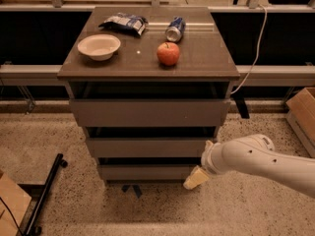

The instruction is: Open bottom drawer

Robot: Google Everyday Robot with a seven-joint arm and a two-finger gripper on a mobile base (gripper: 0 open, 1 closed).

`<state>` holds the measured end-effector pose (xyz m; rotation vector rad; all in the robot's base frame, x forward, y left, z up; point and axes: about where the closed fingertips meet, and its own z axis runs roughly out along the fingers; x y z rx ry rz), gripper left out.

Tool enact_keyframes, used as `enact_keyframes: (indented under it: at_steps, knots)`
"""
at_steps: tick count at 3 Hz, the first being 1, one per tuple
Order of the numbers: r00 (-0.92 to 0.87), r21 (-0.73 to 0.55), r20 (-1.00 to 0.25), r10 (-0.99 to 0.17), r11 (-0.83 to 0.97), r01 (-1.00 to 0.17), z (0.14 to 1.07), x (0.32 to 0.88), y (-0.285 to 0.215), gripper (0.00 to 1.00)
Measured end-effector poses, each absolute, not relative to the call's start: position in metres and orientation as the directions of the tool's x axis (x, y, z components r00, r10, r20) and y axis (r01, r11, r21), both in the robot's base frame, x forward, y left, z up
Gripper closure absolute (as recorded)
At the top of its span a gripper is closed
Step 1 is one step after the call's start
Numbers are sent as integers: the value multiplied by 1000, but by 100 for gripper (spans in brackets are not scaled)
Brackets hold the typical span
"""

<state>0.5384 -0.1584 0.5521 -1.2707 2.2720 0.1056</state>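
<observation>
Presently, gripper [196, 178] sat at the 3 o'clock end of the bottom drawer [145, 172], lowest of 3; gripper was fully open.

Apple [168, 53], can [174, 29], bowl [99, 46] (white), bag [123, 23]

My gripper [197, 177] is down at the bottom-right front corner of the bench [209, 58], hiding the right end of the bottom drawer [147, 171]. My arm [266, 162] gets cut off at frame right.

Arm [268, 160]: smooth white rounded shell w/ a few small dark dots nr the wrist. Gripper [196, 178], at arm's tip low & right of centre, is cream-tan, blunt wedge-shaped.
</observation>
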Motion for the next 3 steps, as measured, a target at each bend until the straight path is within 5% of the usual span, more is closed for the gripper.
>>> enact_keyframes:
  at_steps: [3]
  knots:
    - [-437,62,-525,-731,479,-875,441,575,-161,0]
